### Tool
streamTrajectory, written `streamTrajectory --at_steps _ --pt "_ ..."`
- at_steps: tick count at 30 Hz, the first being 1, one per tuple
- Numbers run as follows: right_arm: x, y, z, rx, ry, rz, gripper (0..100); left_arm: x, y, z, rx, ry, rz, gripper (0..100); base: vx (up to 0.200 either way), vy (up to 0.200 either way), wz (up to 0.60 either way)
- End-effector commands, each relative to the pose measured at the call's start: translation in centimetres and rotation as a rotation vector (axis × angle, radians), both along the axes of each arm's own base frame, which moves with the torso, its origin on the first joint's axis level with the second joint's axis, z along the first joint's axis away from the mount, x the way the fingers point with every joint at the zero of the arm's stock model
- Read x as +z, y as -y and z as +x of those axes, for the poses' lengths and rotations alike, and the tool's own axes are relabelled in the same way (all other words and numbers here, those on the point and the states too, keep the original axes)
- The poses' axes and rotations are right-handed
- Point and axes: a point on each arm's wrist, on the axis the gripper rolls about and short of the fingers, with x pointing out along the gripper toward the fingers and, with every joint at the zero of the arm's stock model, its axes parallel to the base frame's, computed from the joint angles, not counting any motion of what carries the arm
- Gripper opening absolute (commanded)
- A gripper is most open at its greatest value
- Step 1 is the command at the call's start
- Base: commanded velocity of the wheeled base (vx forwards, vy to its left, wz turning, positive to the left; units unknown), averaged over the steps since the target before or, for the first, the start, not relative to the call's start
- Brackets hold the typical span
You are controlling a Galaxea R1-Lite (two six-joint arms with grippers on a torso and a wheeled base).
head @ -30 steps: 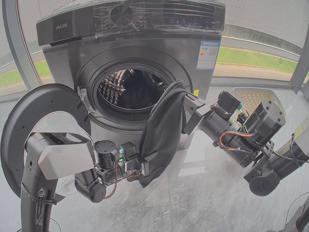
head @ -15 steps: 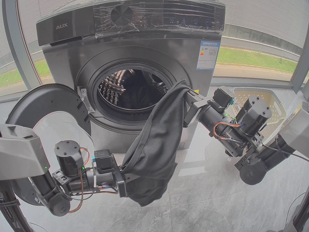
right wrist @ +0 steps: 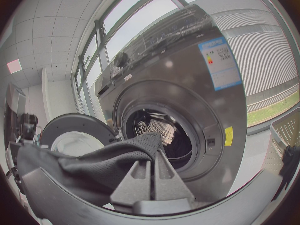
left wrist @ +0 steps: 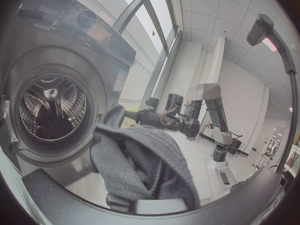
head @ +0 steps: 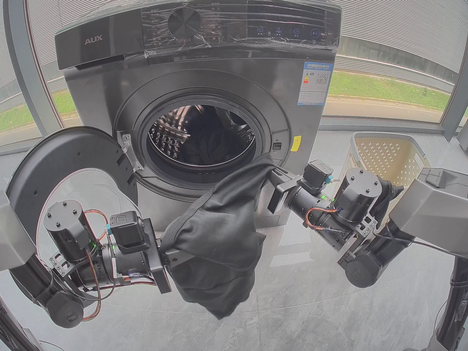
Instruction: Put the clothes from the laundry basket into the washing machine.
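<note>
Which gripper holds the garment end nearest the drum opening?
The right gripper: its end of the dark garment sits by the drum opening; the left gripper holds its end lower down.

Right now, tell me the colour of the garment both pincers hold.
Dark charcoal garment, plain, fine mesh weave; the right wrist view shows it best.

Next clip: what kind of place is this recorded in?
Likely a lab or office space staged as a laundry corner: a front-loading washing machine and laundry basket stand on polished stone floor against tall windows, under an office-style tiled ceiling.
</note>
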Motion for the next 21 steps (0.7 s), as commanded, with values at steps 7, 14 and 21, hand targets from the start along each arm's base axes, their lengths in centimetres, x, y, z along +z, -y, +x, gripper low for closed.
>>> streamTrajectory --at_steps 7,14,21 --pt "-2.9 -0.1 -1.1 0.021 -0.088 -0.066 0 1.5 -1.1 0.1 0.054 0.048 -0.032 0 0.000 0.000 0.00" --pt "-2.3 1.3 -3.0 0.036 -0.121 -0.075 100 2.2 -1.4 -0.2 0.056 0.033 -0.065 0 0.000 0.000 0.00" --pt "-2.6 5.7 -8.4 0.123 -0.238 -0.161 100 2.8 -1.8 -0.2 0.214 0.005 -0.115 0 0.000 0.000 0.00"
